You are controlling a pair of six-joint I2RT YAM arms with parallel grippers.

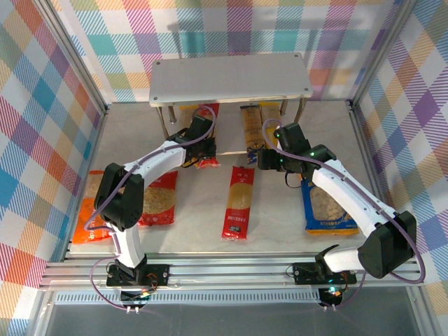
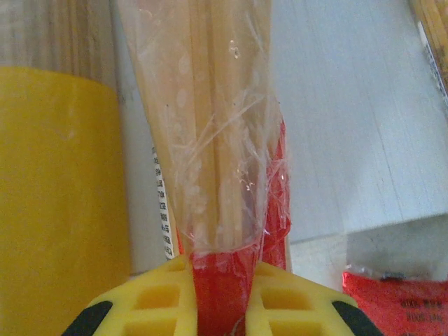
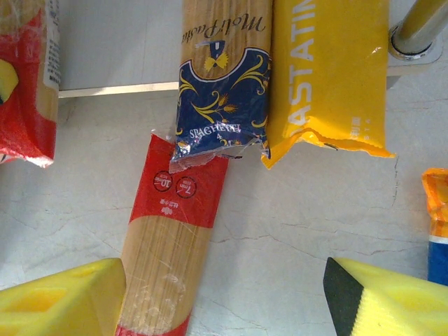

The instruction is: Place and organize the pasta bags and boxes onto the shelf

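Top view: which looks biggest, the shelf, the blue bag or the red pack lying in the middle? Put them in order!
1. shelf, biggest by far
2. blue bag, partly hidden yet wider
3. middle red pack, longer but much narrower

Pastel plaid cloth walls (image 1: 42, 105) on 3 sides; pale marbled tabletop (image 1: 201, 210); alu rail frame (image 1: 231, 269) near edge.

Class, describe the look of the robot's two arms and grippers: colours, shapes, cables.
The left arm and right arm have white links, black joints and a lilac cable looping alongside. Green lights glow on the right one. Fingers are yellow, hollow-celled, black-padded.
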